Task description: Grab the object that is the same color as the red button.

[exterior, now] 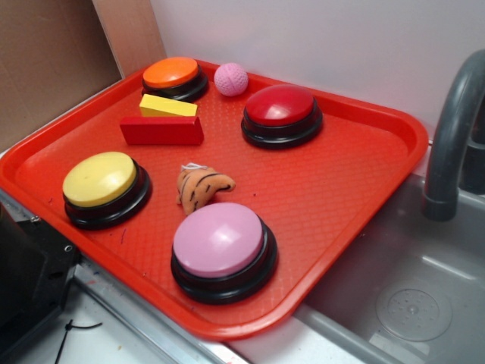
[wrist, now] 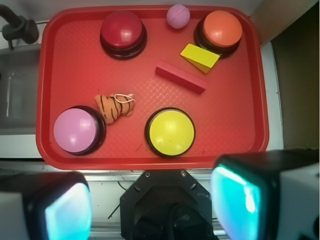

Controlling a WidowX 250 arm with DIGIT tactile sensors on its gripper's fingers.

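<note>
Currently, scene: a red tray (exterior: 356, 205) with a raised rim holds four dome buttons, two blocks, a ball and a small soft toy; a grey sink (exterior: 409, 303) lies at the lower right of the exterior view, with a dark faucet (exterior: 455, 136) at the right edge.
Red block: the long, flat red block (exterior: 161, 130) lies on the tray floor in the upper left part of the exterior view; in the wrist view it (wrist: 180, 77) lies slanted, a little right of the centre and in the upper half.
Yellow wedge block: it (exterior: 167, 106) sits just behind the red block in the exterior view, very close to it; whether they touch I cannot tell.
Red button: the dark-red dome on a black base (exterior: 282, 114) stands at the upper centre of the exterior view, well apart from the red block.
Orange button: it (exterior: 174, 77) stands at the top left, just behind the yellow wedge.
Pink ball: a small dimpled ball (exterior: 231, 79) rests between the orange and red buttons, near the tray's far rim.
Yellow button: it (exterior: 104, 187) is at the left of the frame, below the red block.
Pink button: it (exterior: 222, 249) is at the lower centre.
Toy: an orange soft toy with dark stripes (exterior: 201, 186) lies between the yellow and pink buttons.
Gripper: in the wrist view the gripper (wrist: 150, 202) is at the bottom of the frame, its two fingers (wrist: 237, 195) spread wide apart, holding nothing, outside the tray's near rim and well apart from the red block.
</note>
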